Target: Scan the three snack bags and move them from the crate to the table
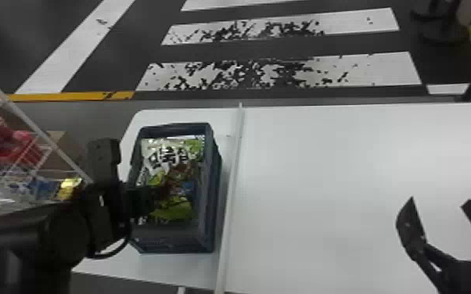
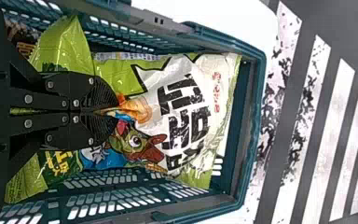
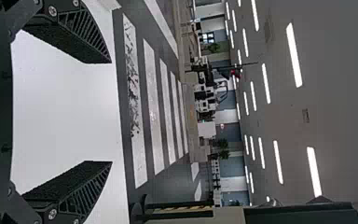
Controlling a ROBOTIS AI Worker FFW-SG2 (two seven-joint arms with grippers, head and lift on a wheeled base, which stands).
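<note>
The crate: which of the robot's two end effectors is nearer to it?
Left. The left end effector is at the snack bags in the crate; the right end effector is over the table, off to the crate's right.

Bags (image 1: 170,156) in crate (image 1: 168,237) on table (image 1: 324,176)

Can see bold black characters (image 2: 182,119) on the white-and-green bag (image 2: 156,84) in the crate (image 2: 261,93), with small red characters (image 2: 216,95) beside them. Can also spot yellow characters (image 2: 60,161) on green packaging (image 2: 73,164) nearer the claw (image 2: 95,111). Can't make out any word, brand or number for certain; too blurred in the head view to read either.
</note>
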